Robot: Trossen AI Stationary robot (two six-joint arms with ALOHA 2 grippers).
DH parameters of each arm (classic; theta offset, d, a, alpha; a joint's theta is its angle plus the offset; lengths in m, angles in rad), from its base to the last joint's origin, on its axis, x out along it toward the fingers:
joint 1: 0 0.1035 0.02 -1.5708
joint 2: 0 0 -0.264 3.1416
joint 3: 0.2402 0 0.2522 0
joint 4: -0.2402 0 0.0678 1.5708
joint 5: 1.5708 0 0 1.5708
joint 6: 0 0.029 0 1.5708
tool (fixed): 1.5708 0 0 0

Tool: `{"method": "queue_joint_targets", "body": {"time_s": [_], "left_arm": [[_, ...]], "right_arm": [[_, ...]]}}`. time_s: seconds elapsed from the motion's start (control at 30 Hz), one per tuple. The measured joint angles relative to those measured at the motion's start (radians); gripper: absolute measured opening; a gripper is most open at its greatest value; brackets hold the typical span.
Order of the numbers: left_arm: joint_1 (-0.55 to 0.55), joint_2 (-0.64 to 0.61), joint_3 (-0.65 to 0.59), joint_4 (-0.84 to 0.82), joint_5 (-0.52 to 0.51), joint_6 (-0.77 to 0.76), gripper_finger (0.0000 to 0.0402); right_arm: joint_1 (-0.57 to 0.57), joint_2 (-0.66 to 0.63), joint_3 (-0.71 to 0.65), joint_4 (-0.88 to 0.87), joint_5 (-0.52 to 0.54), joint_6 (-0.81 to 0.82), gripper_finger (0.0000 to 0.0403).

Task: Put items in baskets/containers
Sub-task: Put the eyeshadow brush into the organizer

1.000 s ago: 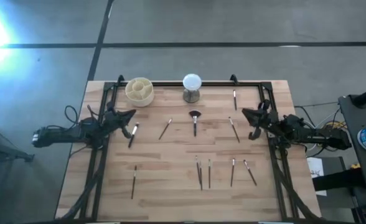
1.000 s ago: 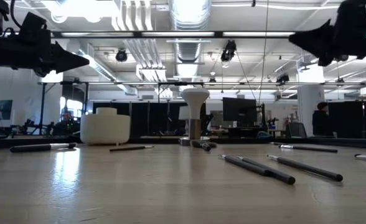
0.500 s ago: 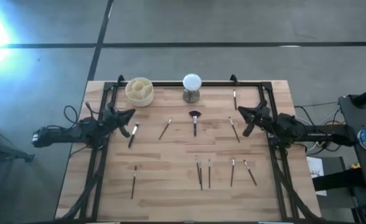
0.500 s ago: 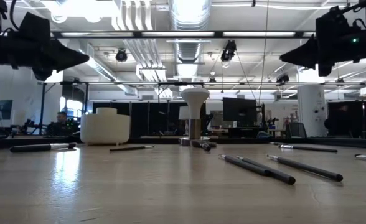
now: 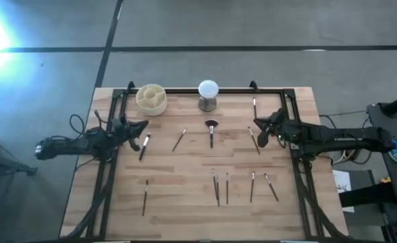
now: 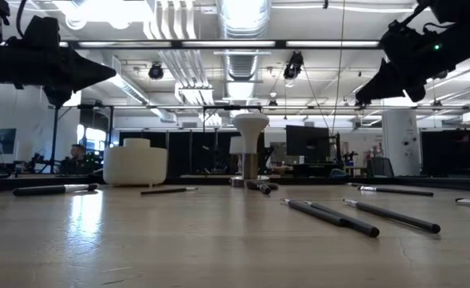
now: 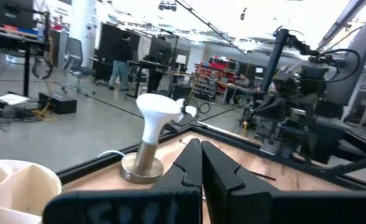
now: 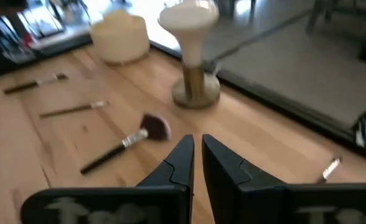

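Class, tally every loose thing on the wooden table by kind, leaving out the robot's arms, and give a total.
Thin makeup brushes: 10
Fan-headed brush: 1
Cream cup with dividers: 1
White ball on a metallic stand: 1
Total: 13

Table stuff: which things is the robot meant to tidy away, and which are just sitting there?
For the job:
- makeup brushes scattered on the table
- fan brush
- cream cup with dividers

Just sitting there:
- white ball on a metal stand
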State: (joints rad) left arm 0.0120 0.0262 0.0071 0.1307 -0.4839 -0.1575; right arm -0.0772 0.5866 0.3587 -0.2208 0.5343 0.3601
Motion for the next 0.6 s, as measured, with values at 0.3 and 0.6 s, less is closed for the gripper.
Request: {"method": "queue_joint_targets", "body": {"time_s": [0.3,0.6], "left_arm": [[0.0,0.033,0.0,-0.007,0.023,-0.034,0.0],[0.001,0.059,0.0,-0.006,0.023,-0.036,0.0]], "right_arm": [[0.0,0.174,0.114,-0.2,0.002,0.155,0.004],[-0.074,0.344,0.184,-0.266,-0.097,0.269,0.0099]]}}
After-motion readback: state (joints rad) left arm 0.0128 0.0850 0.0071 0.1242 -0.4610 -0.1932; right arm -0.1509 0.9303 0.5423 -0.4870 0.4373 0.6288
